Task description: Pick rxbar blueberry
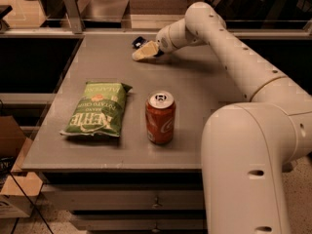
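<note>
Stretching across the bench (pixel 204 84), arm (pixel 234 48); lying front-left, Kettle chip bag (pixel 97 110); standing beside it, red soda can (pixel 160 117); sitting low far back, tool (pixel 145 51), spread or pressed together cannot tell; lying just beyond it, rxbar blueberry (pixel 138 41).

The white arm (pixel 234 48) stretches over the grey tabletop (pixel 195 87) to its far side. There the claw (pixel 142 52) sits low, right by the surface. The rxbar blueberry (pixel 138 42) shows as a small dark shape just behind the claw, partly hidden by it; whether the two touch cannot be told. Nearer the front edge, a green chip bag (pixel 97 109) lies flat, and a red soda can (pixel 160 117) stands upright to its right, apart from it.
</note>
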Robot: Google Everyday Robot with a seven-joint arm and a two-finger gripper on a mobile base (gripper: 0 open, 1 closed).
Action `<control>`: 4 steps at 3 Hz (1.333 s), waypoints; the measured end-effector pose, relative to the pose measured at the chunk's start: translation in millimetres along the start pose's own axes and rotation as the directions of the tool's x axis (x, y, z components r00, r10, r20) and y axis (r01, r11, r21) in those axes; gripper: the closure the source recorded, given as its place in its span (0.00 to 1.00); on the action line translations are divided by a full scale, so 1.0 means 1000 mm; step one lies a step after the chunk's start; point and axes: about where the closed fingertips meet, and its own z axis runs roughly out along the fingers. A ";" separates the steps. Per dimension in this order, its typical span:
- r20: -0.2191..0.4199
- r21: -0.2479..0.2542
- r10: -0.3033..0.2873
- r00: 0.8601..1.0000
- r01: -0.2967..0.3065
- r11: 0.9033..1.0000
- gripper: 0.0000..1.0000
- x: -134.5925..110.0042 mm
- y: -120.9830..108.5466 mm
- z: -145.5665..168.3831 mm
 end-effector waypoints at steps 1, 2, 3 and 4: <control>-0.013 0.002 0.006 1.000 -0.006 1.000 0.41 0.005 0.000 0.000; -0.015 0.007 0.008 1.000 -0.008 1.000 0.64 0.005 0.000 -0.003; -0.015 0.007 0.008 1.000 -0.008 1.000 0.87 0.003 0.000 -0.004; -0.015 0.007 0.008 1.000 -0.008 1.000 1.00 0.001 0.000 -0.005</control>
